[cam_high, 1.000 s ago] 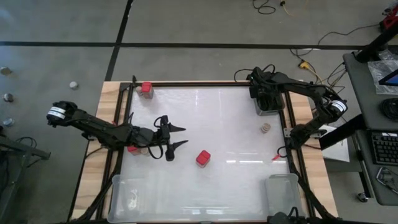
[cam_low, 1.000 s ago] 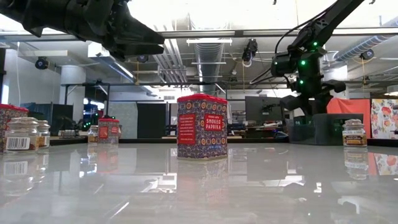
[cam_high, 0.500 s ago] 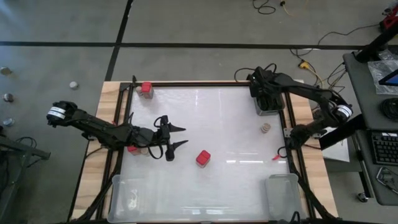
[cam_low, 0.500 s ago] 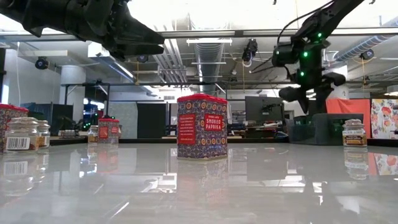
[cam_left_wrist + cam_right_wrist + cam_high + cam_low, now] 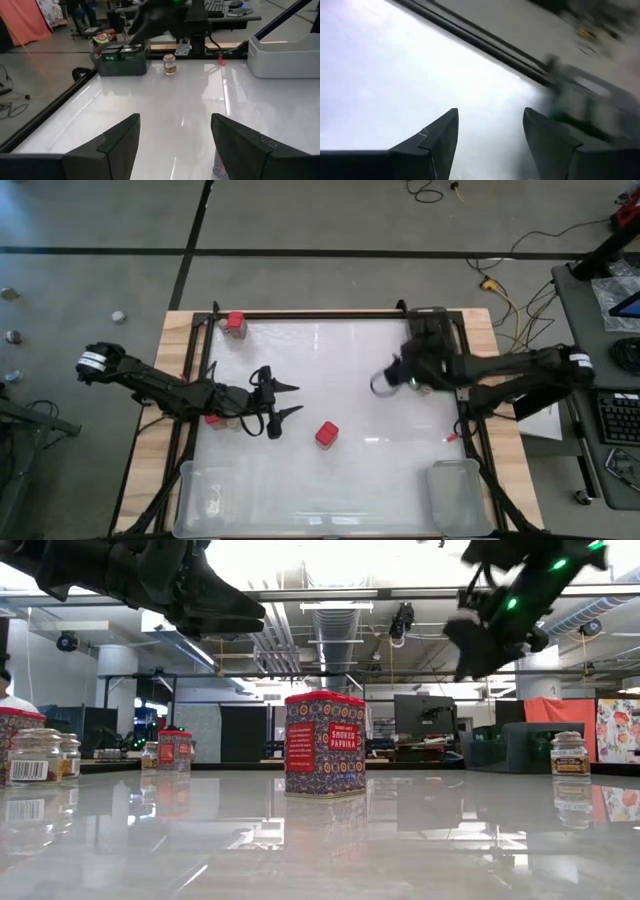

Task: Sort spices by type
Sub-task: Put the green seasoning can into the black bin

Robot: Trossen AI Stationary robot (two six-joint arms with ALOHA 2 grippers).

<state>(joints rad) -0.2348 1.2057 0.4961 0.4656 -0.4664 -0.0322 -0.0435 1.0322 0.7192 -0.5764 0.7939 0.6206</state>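
From my remote station I see the left arm stretched high from the desk's (image 5: 400, 460) left edge toward its middle, its end effector (image 5: 285, 400) released, fingers (image 5: 119, 142) spread wide over bare white surface and holding nothing. The right arm reaches in from the right edge, folded across the back right part of the desk, its end effector (image 5: 380, 383) raised above the surface with fingers (image 5: 436, 140) apart and empty; it is blurred in the overhead and low views. A red-topped tin (image 5: 325, 745) stands upright near the desk's centre, just beyond the left end effector, its patterned label reading "SMOKED PAPRIKA". A second red-topped tin (image 5: 235, 321) sits at the back left corner. A small round jar (image 5: 169, 64) with a tan lid stands near the right edge beside a dark bin (image 5: 122, 56) holding dark jars. At the left edge, a glass jar (image 5: 35, 757) shows a barcode label; its other writing is too small to read. Two clear bins (image 5: 215, 500) sit at the desk's front corners.
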